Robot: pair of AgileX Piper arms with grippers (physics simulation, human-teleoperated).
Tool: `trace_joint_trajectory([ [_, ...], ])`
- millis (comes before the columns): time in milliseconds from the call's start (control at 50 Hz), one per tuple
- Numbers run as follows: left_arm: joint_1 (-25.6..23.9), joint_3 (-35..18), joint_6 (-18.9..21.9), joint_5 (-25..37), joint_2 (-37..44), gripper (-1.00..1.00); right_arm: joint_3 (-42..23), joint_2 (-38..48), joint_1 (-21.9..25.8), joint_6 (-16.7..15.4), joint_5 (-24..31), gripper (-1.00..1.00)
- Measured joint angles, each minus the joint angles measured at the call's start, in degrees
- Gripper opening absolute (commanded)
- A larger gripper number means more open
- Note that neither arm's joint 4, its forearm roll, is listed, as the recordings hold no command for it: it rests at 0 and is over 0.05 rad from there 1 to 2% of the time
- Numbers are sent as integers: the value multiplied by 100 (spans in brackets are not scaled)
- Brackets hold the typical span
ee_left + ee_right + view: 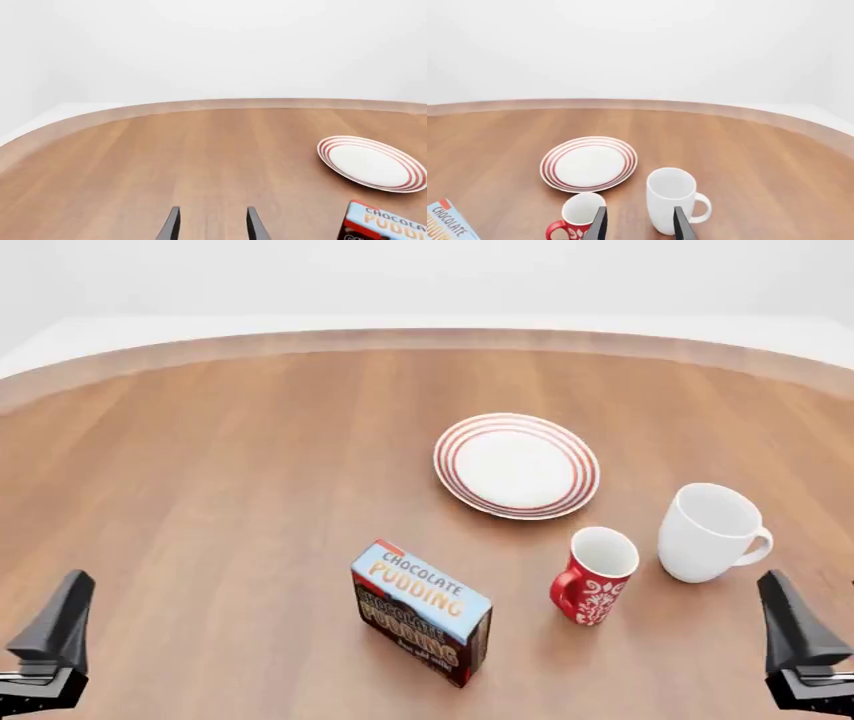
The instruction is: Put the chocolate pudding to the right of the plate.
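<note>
The chocolate pudding (420, 612) is a small carton with a light blue top and dark brown front, standing on the wooden table in front of and to the left of the plate (517, 464), a white round plate with red rings. My left gripper (54, 632) hovers at the near left, well apart from the carton, with its fingers open on nothing (212, 226). My right gripper (798, 632) hovers at the near right, also open and holding nothing (639, 225). The left wrist view catches the carton (383, 225) and the plate (371, 162).
A red patterned mug (594, 575) stands just in front of the plate's right side, and a larger white mug (710, 530) sits to its right. Both mugs (577, 215) (672, 197) lie ahead of my right gripper. The table's curved far edge (427, 338) bounds the back.
</note>
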Motion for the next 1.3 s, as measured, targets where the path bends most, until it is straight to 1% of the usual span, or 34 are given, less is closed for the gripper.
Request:
trace_joint_trajectory([
  [200, 0, -9, 0, -4, 17, 100, -44, 1, 57, -32, 68, 100],
  [300, 0, -12, 0, -5, 20, 100, -169, 2, 27, -50, 181, 100],
  [420, 0, -13, 0, -6, 23, 100, -506, 8, -22, -107, 551, 100],
  [600, 0, -14, 0, -6, 25, 100, -1254, 359, 194, -319, 1033, 100],
  [700, 0, -15, 0, -6, 25, 100, -1749, 762, 441, -415, 1167, 100],
  [900, 0, -15, 0, -7, 26, 100, -2767, 1745, 965, -830, 1232, 100],
  [1080, 0, -15, 0, -7, 26, 100, -3580, 2831, 1376, -982, 947, 100],
  [1200, 0, -15, 0, -7, 26, 100, -4026, 3459, 1671, -1143, 898, 100],
  [1300, 0, -15, 0, -7, 26, 100, -4313, 3793, 1883, -1324, 931, 100],
])
